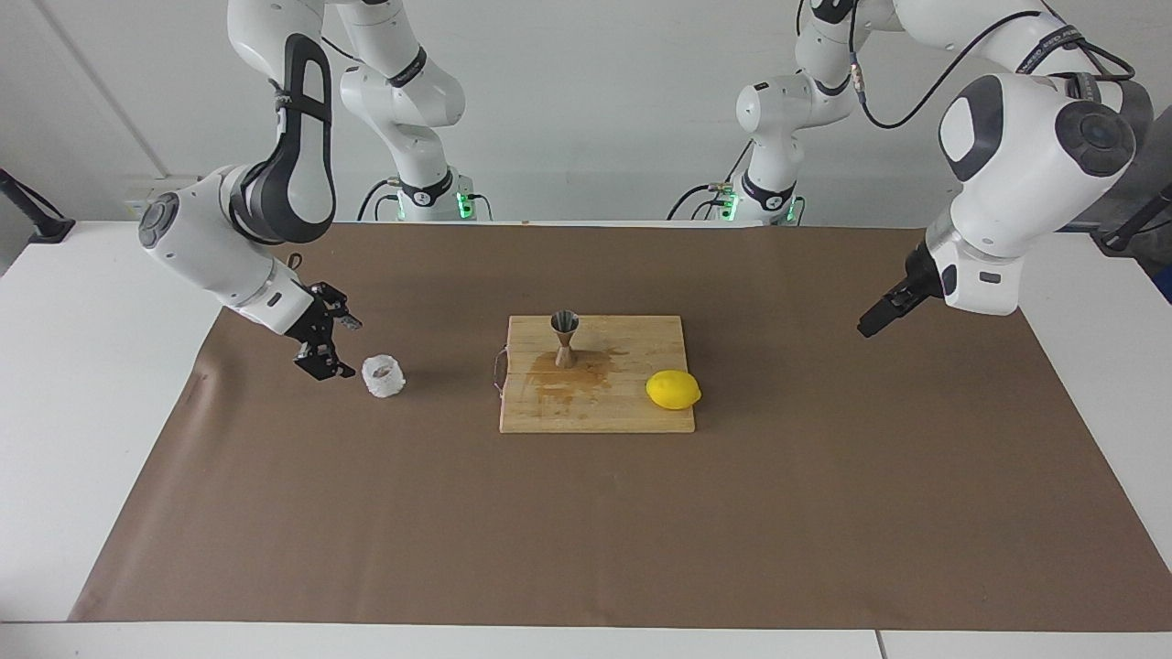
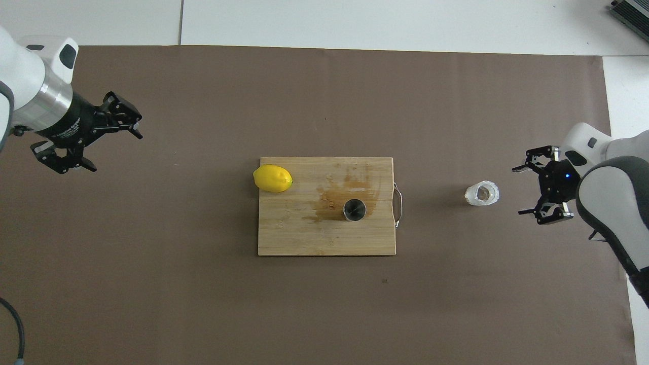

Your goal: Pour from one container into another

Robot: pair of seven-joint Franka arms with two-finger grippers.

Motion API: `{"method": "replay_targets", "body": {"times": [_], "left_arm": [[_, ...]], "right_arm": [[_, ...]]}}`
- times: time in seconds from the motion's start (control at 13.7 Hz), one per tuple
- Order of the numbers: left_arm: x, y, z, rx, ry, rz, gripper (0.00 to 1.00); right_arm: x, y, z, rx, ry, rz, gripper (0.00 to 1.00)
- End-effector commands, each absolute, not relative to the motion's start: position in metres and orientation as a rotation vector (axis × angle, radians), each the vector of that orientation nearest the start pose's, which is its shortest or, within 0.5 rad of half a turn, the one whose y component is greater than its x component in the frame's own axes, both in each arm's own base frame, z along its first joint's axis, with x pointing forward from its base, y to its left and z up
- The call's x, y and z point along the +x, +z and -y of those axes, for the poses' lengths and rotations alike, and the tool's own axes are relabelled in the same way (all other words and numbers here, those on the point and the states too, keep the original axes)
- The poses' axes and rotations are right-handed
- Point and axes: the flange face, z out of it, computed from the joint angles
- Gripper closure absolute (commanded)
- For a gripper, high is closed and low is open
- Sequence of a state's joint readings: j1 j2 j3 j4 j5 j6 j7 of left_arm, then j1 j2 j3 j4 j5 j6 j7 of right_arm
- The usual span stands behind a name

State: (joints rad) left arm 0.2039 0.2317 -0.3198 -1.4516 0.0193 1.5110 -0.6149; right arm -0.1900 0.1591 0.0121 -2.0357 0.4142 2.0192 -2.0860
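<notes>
A brown mat (image 1: 586, 513) covered the white tabletop (image 1: 82, 384). A cutting board (image 1: 632, 412) at its middle carried the steel jigger (image 1: 564, 338), upright on a stain, and a lemon (image 1: 673, 389). The crinkled cup (image 1: 383, 375) stood toward the right arm's end, the right gripper (image 1: 322, 343) just beside it, fingers released. The left gripper (image 2: 86, 144) hung over bare mat, fingers spread.

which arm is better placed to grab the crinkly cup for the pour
Right, in my judgement. The right gripper is low beside the cup with its jaws open toward it. The left gripper is up over bare paper at its own end, with the cutting board and jigger between it and the cup.
</notes>
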Motion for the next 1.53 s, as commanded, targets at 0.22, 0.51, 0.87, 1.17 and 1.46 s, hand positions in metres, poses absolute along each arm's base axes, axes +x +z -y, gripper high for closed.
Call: {"method": "replay_targets", "body": {"times": [0.22,0.51,0.87,1.17,1.46], "left_arm": [[0.577,0.555,0.009,-3.055,0.269,0.5,0.0],[0.56,0.562,0.016,-3.059,0.212,0.444,0.0],[0.552,0.568,-0.007,-3.103,0.247,0.12,0.0],[0.551,0.579,-0.001,-3.107,0.226,0.114,0.0],[0.571,0.599,0.006,-3.165,0.153,0.108,0.0]], "right_arm": [[0.558,0.3,0.097,2.184,0.641,-2.716,0.0],[0.555,0.272,0.098,2.143,0.752,-2.794,0.0],[0.546,0.261,0.091,2.152,0.82,-2.863,0.0],[0.549,0.261,0.094,2.168,0.84,-2.838,0.0],[0.545,0.26,0.106,2.301,0.819,-2.759,0.0]]}}
